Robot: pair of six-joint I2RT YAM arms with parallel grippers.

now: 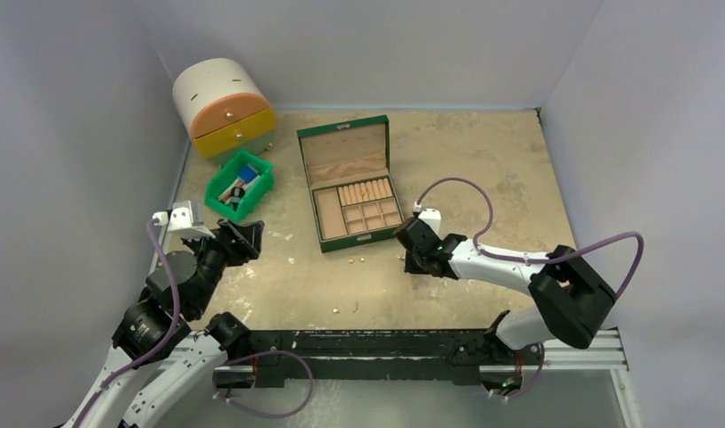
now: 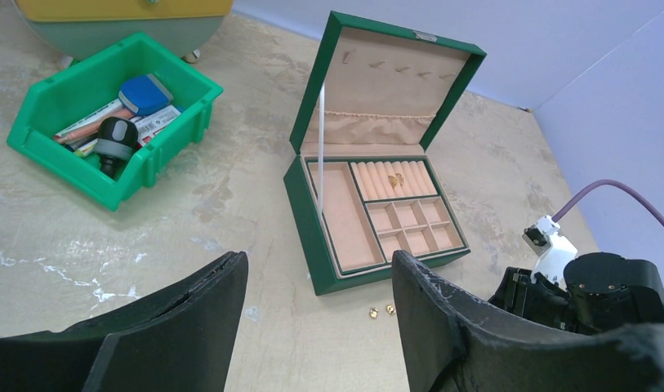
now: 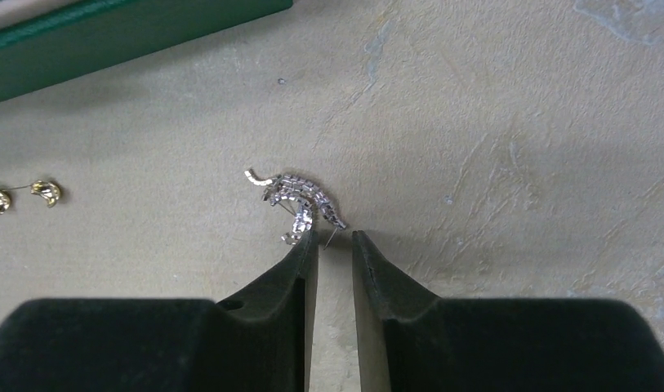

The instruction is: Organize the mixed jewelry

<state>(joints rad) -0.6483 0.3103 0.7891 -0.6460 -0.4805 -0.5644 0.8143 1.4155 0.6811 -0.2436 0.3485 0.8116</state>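
Okay, my right gripper (image 3: 335, 245) hangs low over the desk (image 1: 483, 169), just off the front corner of the green jewelry box (image 2: 357, 279), and its fingers are pinched down to a narrow slot with nothing between them. I judge that narrow setting suits the target: the silver charm (image 3: 300, 198) is a tiny curved thing lying flat, so a wide gap would only scatter it. It lies just ahead of the fingertips and off to their left; its near end touches the tip of the left finger, and a thin pin points toward the slot (not in it yet, as far as I can tell). Two gold studs (image 3: 46, 192) lie close together to the left, near the box front. My left gripper (image 2: 318, 260) is held back and high with its fingers spread wide, probably to keep the open box, with two gold pieces (image 2: 396, 180) in the ring rolls, in view.
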